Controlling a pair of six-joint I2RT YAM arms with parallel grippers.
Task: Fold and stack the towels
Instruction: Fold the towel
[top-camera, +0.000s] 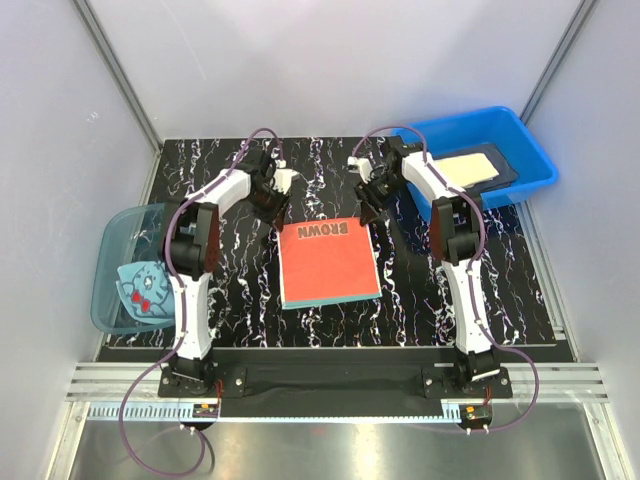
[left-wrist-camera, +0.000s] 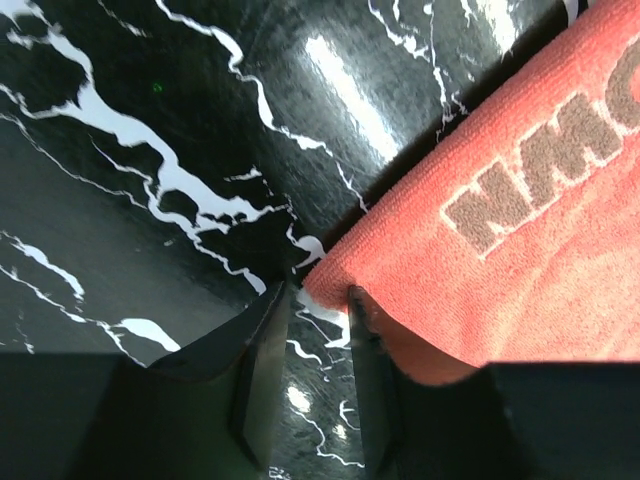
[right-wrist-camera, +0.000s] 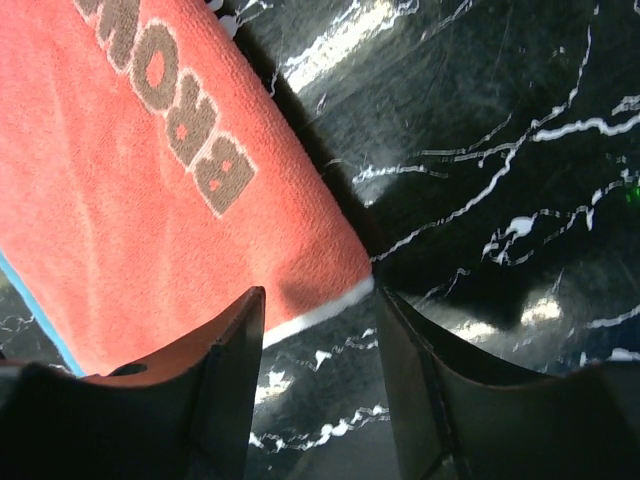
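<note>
My left tool (left-wrist-camera: 316, 292) stands parted with nothing in it, tips at the far left corner of the red towel (top-camera: 328, 262). My right tool (right-wrist-camera: 320, 295) is likewise parted and empty at the far right corner. The towel lies flat in the middle of the surface (top-camera: 240, 290), lettered edge far. A pale yellow towel (top-camera: 470, 168) sits in the blue bin (top-camera: 530, 160) at far right, and a light teal towel (top-camera: 143, 285) in the teal tub (top-camera: 108, 270) at left.

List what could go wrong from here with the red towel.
1. Only the corner tip of the red towel sits between the open jaws of the left gripper; closing may slip off it.
2. At the right gripper, the corner lies close to one finger, so uneven grasps could skew the fold.
3. A teal edge shows beneath; the jaws may catch one layer only.
</note>
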